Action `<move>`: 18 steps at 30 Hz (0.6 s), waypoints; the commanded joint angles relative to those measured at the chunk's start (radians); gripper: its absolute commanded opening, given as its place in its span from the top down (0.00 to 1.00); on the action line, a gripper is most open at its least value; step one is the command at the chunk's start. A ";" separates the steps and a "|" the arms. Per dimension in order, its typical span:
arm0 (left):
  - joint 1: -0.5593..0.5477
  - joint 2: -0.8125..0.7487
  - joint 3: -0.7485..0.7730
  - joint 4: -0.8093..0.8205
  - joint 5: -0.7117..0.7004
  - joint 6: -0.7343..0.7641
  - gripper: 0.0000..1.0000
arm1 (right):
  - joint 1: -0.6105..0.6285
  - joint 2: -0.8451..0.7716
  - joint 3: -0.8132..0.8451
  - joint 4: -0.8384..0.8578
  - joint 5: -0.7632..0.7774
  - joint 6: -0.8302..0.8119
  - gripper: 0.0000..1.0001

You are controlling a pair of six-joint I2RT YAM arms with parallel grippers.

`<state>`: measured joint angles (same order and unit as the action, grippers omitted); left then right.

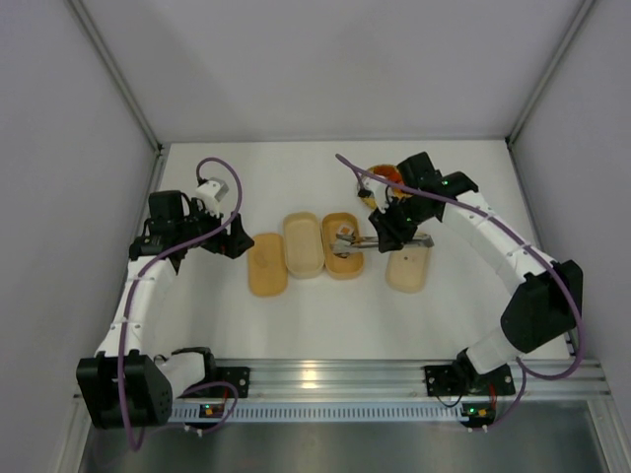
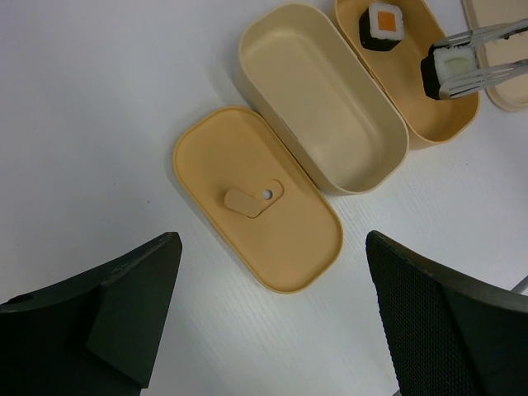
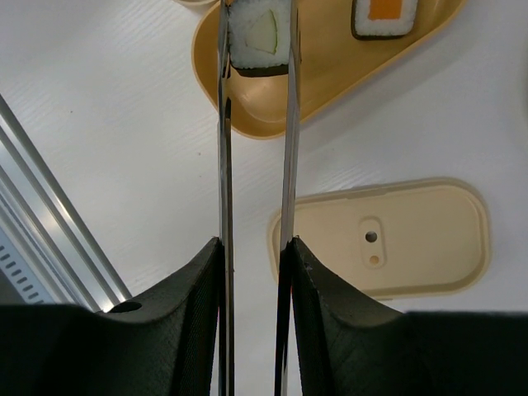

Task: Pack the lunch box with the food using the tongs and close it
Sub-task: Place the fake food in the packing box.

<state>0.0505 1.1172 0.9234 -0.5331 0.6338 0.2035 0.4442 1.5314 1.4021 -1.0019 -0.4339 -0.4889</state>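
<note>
My right gripper [image 3: 254, 247] is shut on the tongs [image 3: 223, 124], one finger pressing on each slim metal arm. The tong tips pinch a sushi roll [image 3: 258, 37] with a pale green centre, held over the near end of the tan lunch box tray [image 3: 330, 78]. A second roll [image 3: 384, 15] with an orange centre lies in that tray. From above, the right gripper [image 1: 383, 236] and the tongs [image 1: 357, 243] reach left over the tray [image 1: 343, 258]. My left gripper [image 2: 272, 239] stands open and empty, above the table just short of the tan lid [image 2: 256, 198].
An empty cream tray [image 2: 322, 95] stands between the tan lid and the tan tray. A cream lid [image 3: 388, 235] lies flat under the handle end of the tongs. A round woven plate [image 1: 383, 175] with orange pieces sits behind the right arm. White walls close in the table.
</note>
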 commanded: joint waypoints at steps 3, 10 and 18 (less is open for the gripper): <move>-0.001 -0.016 0.011 0.018 0.000 -0.001 0.02 | 0.019 -0.007 -0.026 0.072 -0.002 -0.020 0.73; -0.001 -0.017 0.008 0.007 -0.005 0.004 0.02 | 0.030 0.018 -0.032 0.095 0.001 -0.016 0.65; -0.001 -0.023 0.006 0.001 -0.011 0.011 0.02 | 0.034 0.027 -0.028 0.108 0.020 -0.016 0.55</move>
<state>0.0505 1.1168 0.9234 -0.5346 0.6189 0.2043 0.4526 1.5566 1.3590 -0.9562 -0.4065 -0.4942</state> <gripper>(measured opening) 0.984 0.444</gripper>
